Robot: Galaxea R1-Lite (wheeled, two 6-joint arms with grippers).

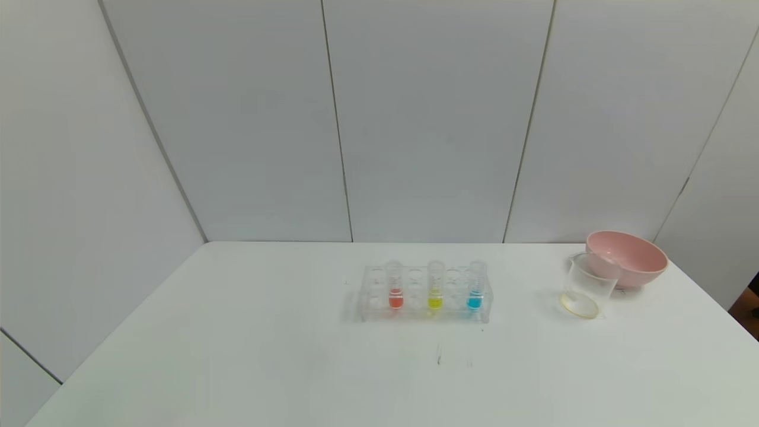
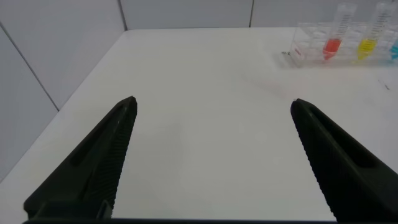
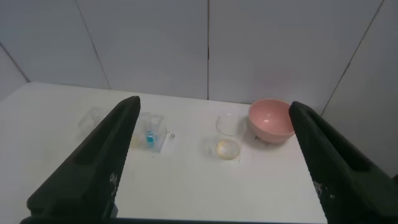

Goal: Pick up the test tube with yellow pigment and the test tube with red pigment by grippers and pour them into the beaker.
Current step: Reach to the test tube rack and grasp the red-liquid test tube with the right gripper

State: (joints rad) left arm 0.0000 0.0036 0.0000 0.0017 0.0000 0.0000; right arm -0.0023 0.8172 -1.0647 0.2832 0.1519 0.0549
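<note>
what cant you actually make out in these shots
- Head view: neither arm shows; both are outside the frame.
- Right wrist view: the red and yellow tubes are hidden behind a finger of the open right gripper; only the blue tube shows.
- Left wrist view: the beaker and pink bowl are out of frame; the rack is cut off by the edge.
- Head view: graduation marks on the test tube with yellow pigment are too small to read.

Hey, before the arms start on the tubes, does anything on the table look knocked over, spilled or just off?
One oddity: the beaker already has a yellowish tint in its bottom, though all three tubes stand upright in the rack. It sits right against the pink bowl. Faint dark marks on the table in front of the rack; no spill visible.
</note>
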